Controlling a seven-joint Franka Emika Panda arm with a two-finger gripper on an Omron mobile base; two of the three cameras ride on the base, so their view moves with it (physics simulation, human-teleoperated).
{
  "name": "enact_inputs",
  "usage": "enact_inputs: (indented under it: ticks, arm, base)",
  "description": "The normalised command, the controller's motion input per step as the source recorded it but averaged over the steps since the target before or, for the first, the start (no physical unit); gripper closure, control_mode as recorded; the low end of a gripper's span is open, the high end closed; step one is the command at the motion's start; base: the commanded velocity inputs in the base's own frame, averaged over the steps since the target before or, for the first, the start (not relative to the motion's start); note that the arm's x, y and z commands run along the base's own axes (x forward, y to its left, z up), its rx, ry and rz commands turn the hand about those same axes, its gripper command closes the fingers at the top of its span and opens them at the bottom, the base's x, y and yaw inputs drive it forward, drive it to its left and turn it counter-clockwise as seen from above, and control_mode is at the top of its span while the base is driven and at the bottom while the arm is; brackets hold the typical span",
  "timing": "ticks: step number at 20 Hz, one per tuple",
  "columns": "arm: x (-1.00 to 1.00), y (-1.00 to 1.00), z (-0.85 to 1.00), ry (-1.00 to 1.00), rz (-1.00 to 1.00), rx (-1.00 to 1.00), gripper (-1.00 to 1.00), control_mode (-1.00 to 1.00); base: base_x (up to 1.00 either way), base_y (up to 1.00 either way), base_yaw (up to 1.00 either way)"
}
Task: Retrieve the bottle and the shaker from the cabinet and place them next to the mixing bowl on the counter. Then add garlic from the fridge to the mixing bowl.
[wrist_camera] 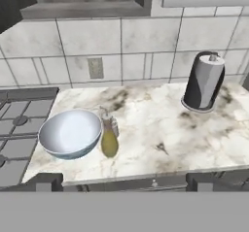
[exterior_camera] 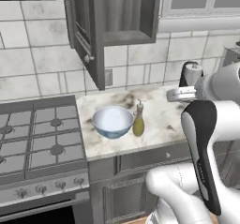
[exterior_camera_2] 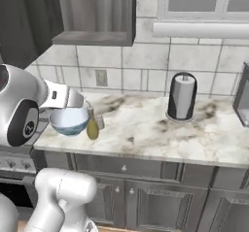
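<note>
At the left end of the counter [wrist_camera: 160, 129], beside the stove [exterior_camera: 37, 138], you have the bottle [wrist_camera: 109, 140] standing upright just right of the mixing bowl [wrist_camera: 69, 133], so close they look to be touching. The shaker [wrist_camera: 115, 126] stands directly behind the bottle, toward the wall, mostly hidden by it; you can't tell whether the two touch. The bowl sits near the counter's front edge. Toward the counter's back right, well apart from these, stands the paper towel holder [wrist_camera: 203, 82]. Above the bowl, the wall cabinet [exterior_camera: 117, 17] hangs with its door swung open. Your gripper's fingers [wrist_camera: 46, 181] are spread wide and released, holding nothing, hovering in front of the counter's front edge
</note>
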Motion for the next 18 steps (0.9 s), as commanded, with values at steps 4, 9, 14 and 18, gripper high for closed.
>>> enact_inputs:
  ticks: [4,9,14,18]
  arm:
    - [0.00,0.00,0.00,0.00,0.00,0.00,-1.00,1.00]
    - [0.00,0.00,0.00,0.00,0.00,0.00,-1.00,1.00]
    - [0.00,0.00,0.00,0.00,0.00,0.00,-1.00,1.00]
    - [0.00,0.00,0.00,0.00,0.00,0.00,-1.00,1.00]
  base:
    - [-0.97,-0.60,-0.29]
    - [-0.99,-0.57,-0.28]
    - [-0.86,-0.14,-0.14]
    - [-0.49,-0.01,0.16]
